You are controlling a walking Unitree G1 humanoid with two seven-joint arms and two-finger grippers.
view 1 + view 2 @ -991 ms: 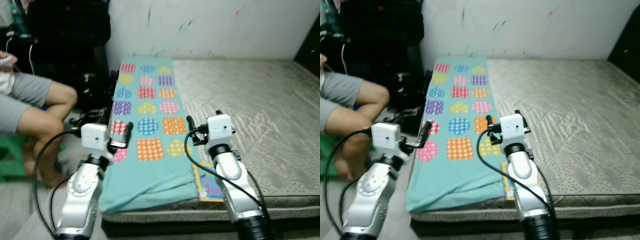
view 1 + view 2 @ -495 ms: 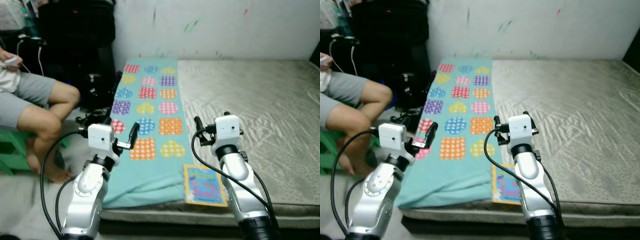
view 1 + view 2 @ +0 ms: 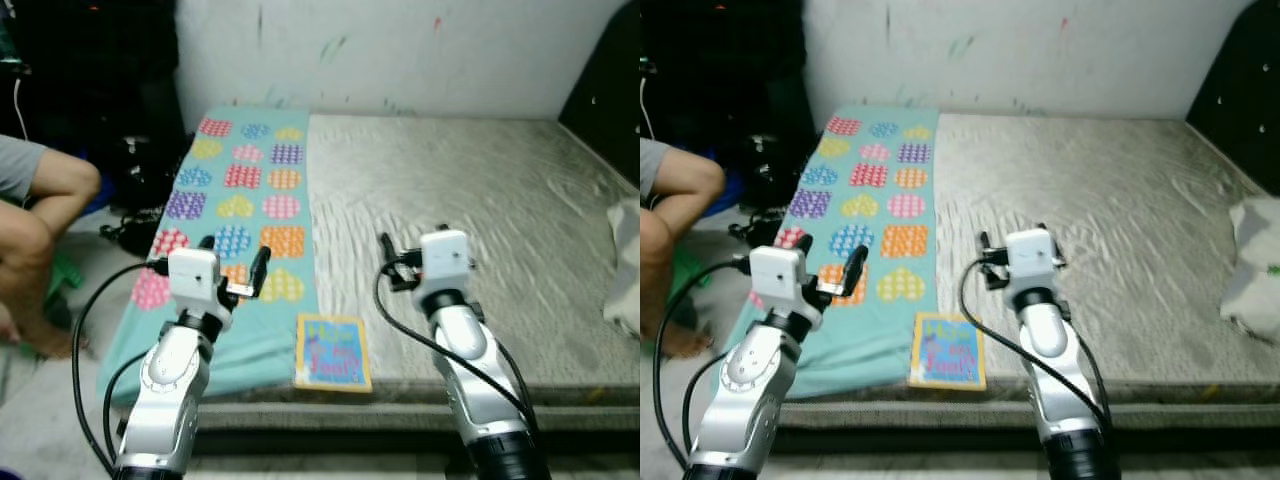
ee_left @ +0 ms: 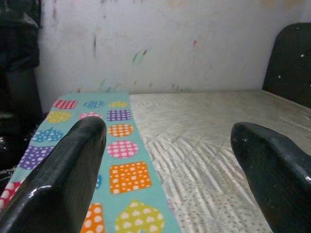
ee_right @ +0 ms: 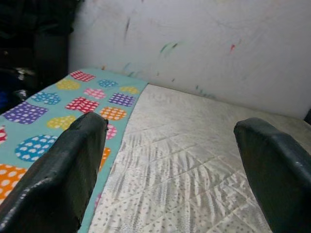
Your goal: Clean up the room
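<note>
Teal cloth with bright dotted patches, the blanket [image 3: 235,215], lies along the left side of the grey mattress [image 3: 480,200], and a small book [image 3: 331,351] sits at the near edge just right of the blanket's near corner. Over the last second the view has swung right: the seated person [image 3: 35,215] has slid to the far left and a pale pillow [image 3: 626,262] has come in at the right edge, so the robot appears to be surveying for clutter. The left gripper [image 3: 232,268] and right gripper [image 3: 388,262] hover above the bed, fingers spread, holding nothing. The book looks the likeliest first pick.
</note>
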